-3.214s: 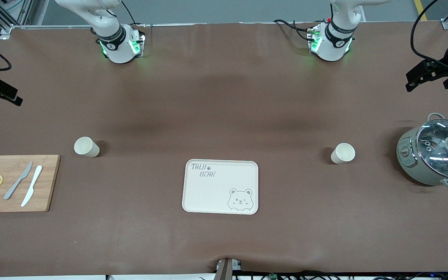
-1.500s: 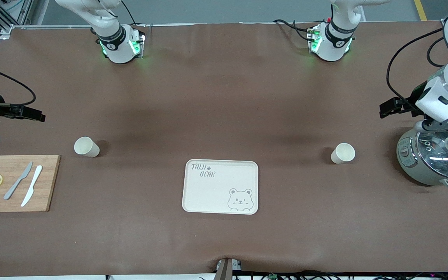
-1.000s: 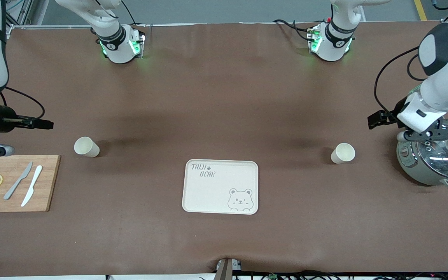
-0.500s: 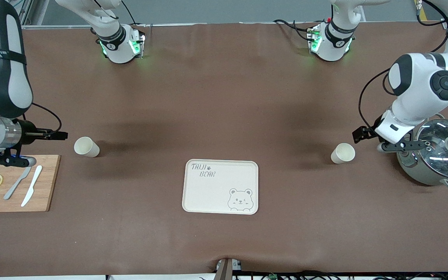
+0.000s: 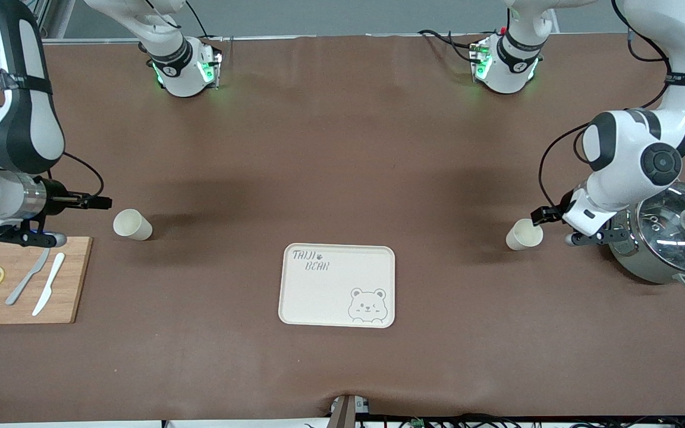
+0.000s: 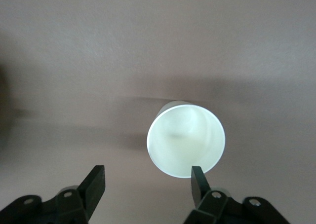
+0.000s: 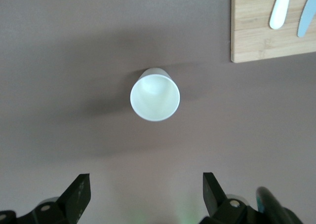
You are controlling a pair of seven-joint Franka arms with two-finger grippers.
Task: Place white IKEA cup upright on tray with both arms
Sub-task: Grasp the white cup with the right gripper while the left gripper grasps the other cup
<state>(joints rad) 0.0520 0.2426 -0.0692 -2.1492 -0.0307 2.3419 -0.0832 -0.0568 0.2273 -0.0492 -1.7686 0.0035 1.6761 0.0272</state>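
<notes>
Both grippers above their cups — nothing gripped yet

Left gripper (image 6: pixel 147 185), jaws apart, faces the mouth of a white plastic cup (image 6: pixel 186 140) standing upright. Right gripper (image 7: pixel 144 190) is open wide, short of the second white cup (image 7: pixel 155 96), also upright. From each cup the flat cream rectangular bear tray (image 5: pixel 337 285) lies toward table centre — roughly 6 o'clock between them.

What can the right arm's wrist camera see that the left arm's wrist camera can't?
Only the right wrist view shows a corner of the wooden cutting board with a white plastic knife and a grey knife on it, and the right gripper open, apart from its own white cup.

Only the left wrist view shows the left gripper above its white cup, one finger by the rim.

Both show a white cup standing on the brown table cover, mouth toward the camera.
</notes>
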